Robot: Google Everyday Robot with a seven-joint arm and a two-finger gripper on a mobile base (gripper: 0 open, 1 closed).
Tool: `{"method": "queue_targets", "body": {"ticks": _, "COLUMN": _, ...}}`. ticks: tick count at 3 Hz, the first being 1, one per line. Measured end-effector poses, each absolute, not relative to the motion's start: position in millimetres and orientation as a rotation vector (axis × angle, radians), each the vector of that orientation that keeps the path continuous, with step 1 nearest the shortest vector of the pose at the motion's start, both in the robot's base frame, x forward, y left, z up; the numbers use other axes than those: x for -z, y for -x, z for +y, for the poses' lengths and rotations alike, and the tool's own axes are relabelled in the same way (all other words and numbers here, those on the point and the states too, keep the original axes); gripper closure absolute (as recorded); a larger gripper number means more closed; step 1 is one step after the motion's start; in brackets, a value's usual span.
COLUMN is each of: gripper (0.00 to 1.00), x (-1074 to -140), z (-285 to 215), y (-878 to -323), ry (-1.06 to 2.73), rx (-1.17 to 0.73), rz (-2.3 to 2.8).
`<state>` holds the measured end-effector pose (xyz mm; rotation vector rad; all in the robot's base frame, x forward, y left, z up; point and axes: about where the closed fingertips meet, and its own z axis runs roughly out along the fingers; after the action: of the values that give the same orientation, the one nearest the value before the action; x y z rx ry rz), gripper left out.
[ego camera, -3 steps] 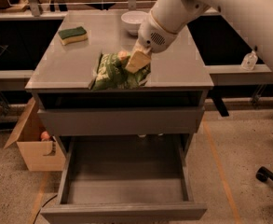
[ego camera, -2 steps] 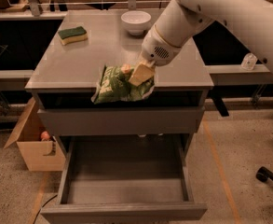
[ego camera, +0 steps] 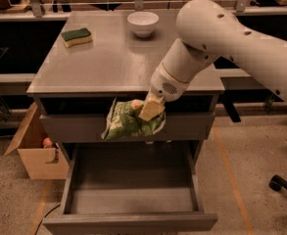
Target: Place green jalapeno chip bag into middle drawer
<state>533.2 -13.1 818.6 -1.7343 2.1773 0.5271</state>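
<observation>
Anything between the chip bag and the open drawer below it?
No. In the camera view the hand, shut on the green jalapeno chip bag, hangs over the middle drawer; bare air between.

Gripper (ego camera: 150,110) clamps green jalapeno chip bag (ego camera: 121,126) — above open middle drawer (ego camera: 128,222).

We had a single camera, set high in front of the desk (ego camera: 118,62) and tilted downward, facing its drawer side. From there we looked onto the whole top, back to the sponge (ego camera: 76,36) and the bowl (ego camera: 143,22) near the far edge, and down into the open middle drawer (ego camera: 131,199) at the bottom of the frame. The view sat fairly near: the desk filled most of the width, with strips of floor on either side. The arm (ego camera: 241,43) entered from the frame's upper right. The tool (ego camera: 151,109), clamped on the green jalapeno chip bag (ego camera: 123,124), hung near the centre, before the desk's front edge.
</observation>
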Motion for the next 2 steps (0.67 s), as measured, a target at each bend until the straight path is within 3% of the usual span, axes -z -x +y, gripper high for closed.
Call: {"method": "queue_targets", "body": {"ticks": 2, "gripper": 1.00, "x": -733.1, "z": -29.9, "y": -515.8, "ry": 1.646, "rx": -0.591, "rz": 2.299}}
